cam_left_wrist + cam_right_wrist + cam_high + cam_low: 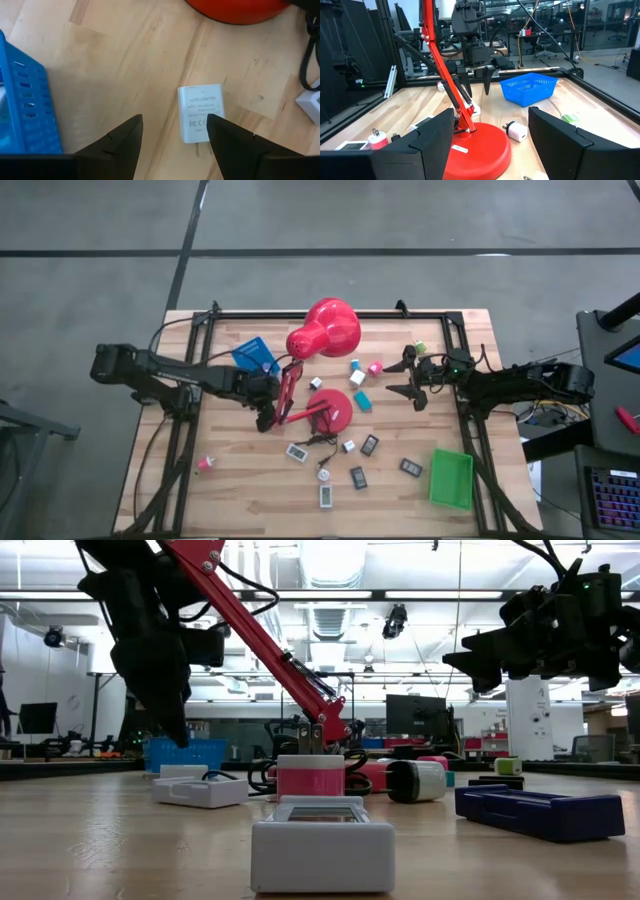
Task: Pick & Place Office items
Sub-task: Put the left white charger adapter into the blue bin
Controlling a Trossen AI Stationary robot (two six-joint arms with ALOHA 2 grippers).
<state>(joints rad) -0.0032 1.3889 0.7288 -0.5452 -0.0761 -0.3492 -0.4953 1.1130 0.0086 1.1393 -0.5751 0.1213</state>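
High view: left gripper (268, 412) and right gripper (412, 384) both gape empty; red lamp (322, 330) between, one blue tray (255, 356), one green tray (450, 478) at the edge.

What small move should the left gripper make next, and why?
Probably lower straight down, then close. The left gripper is open above the white power adapter, which lies flat between the fingers on the wooden table, not yet touched.

A grey concrete floor (100, 220) crossed by dark seams is seen around the wooden table (240, 480). Beyond it, a large workshop hall is shown, lit by ceiling strip lights (330, 595) (rows of them), with monitors (415, 712) and office chairs (547, 47).
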